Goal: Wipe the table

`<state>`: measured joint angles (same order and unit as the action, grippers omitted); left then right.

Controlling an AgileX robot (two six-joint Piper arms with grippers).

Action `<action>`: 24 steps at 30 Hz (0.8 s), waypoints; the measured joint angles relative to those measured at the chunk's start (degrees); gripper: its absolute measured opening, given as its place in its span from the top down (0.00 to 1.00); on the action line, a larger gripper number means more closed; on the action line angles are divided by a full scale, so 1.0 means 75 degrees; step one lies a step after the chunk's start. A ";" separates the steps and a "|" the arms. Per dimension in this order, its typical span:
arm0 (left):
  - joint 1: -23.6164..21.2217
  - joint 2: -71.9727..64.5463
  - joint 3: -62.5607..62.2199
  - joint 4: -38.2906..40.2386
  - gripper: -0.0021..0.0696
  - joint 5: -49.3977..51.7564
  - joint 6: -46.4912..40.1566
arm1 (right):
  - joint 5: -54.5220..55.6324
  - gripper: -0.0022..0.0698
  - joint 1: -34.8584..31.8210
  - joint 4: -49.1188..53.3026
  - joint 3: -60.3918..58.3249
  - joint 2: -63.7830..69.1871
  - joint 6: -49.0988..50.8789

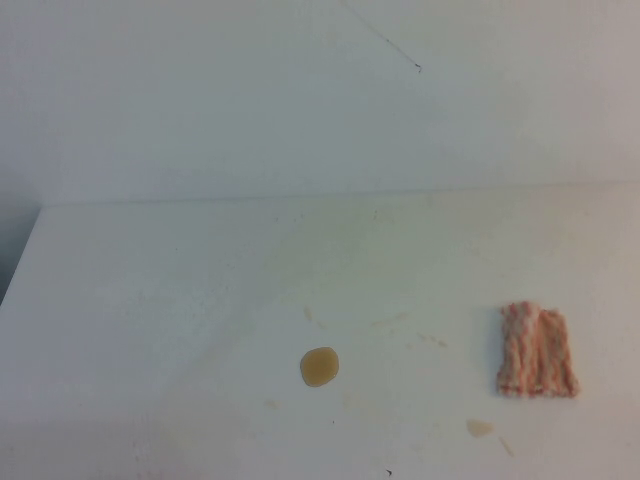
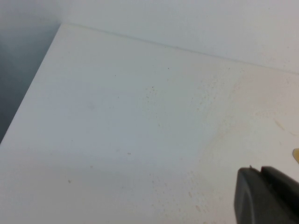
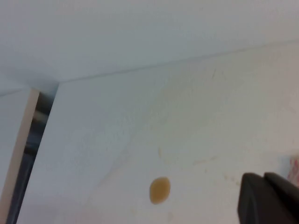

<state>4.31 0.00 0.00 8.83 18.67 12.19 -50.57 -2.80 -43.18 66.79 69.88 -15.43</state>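
Observation:
A round tan-brown spill (image 1: pixel 319 366) lies on the white table (image 1: pixel 180 300), a little in front of its middle. A folded pink cloth (image 1: pixel 538 350) lies flat to the right of the spill. Neither gripper shows in the high view. In the left wrist view my left gripper (image 2: pixel 259 170) hangs over bare tabletop with its dark fingers pressed together and nothing between them; a sliver of the spill (image 2: pixel 296 155) shows beyond it. My right gripper (image 3: pixel 264 176) is shut and empty, between the spill (image 3: pixel 160 190) and the cloth's edge (image 3: pixel 294 168).
A smaller pale stain (image 1: pixel 480 427) and faint streaks (image 1: pixel 390 320) mark the table near the front right. A white wall (image 1: pixel 300 100) rises behind the table. The table's left edge (image 1: pixel 22 260) drops off to a dark gap.

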 joint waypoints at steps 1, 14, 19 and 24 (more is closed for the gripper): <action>0.0000 0.0000 0.0000 0.0000 0.97 0.0000 0.0000 | -0.0176 0.98 0.0000 0.0000 0.0000 0.0224 -0.0081; 0.0000 0.0000 0.0000 0.0000 0.97 0.0000 0.0000 | -0.0650 0.48 0.1109 0.1017 0.0000 0.2583 -0.0774; 0.0000 0.0000 0.0000 0.0000 0.97 0.0000 0.0000 | 0.0576 0.39 0.2107 0.2660 0.0000 0.3182 0.0945; 0.0000 0.0000 0.0000 0.0000 0.97 0.0000 0.0000 | 0.1122 0.39 0.2667 0.5218 0.0000 0.3741 0.3373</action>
<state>4.31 0.00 0.00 8.83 18.67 12.19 -42.15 17.20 -4.05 66.79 97.94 9.87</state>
